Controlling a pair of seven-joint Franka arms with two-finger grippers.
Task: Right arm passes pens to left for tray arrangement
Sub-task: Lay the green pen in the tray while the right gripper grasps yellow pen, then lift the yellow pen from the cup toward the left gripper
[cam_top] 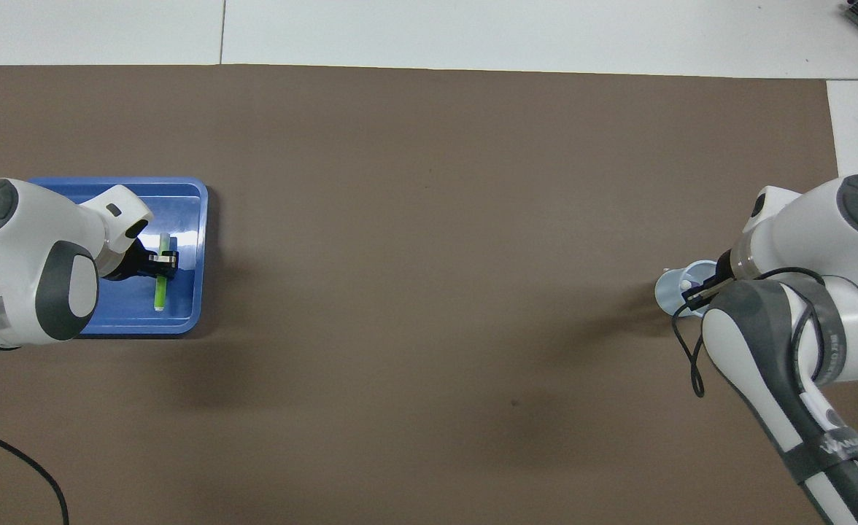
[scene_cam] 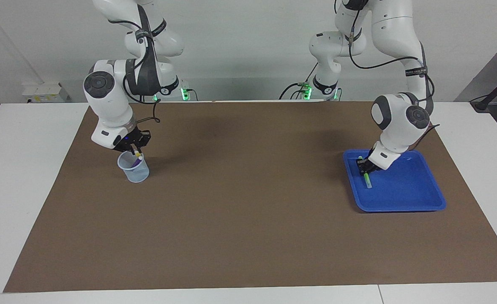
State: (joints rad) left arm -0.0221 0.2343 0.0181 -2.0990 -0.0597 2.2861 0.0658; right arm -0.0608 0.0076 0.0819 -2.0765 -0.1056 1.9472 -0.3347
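The blue tray (scene_cam: 400, 207) (cam_top: 181, 327) lies toward the left arm's end of the table. My left gripper (scene_cam: 364, 168) (cam_top: 166, 264) is low inside it, shut on the green pen (scene_cam: 367, 179) (cam_top: 159, 290), which slants down to the tray floor. Whether the pen's lower end touches the floor I cannot tell. My right gripper (scene_cam: 135, 150) (cam_top: 696, 290) is at the mouth of the translucent cup (scene_cam: 133, 169) (cam_top: 670, 293), shut on the top end of the yellow pen (scene_cam: 138, 159) standing in it.
A brown mat (scene_cam: 248, 211) covers most of the white table, and both the cup and the tray stand on it. A black cable loops from the right wrist (cam_top: 692, 357).
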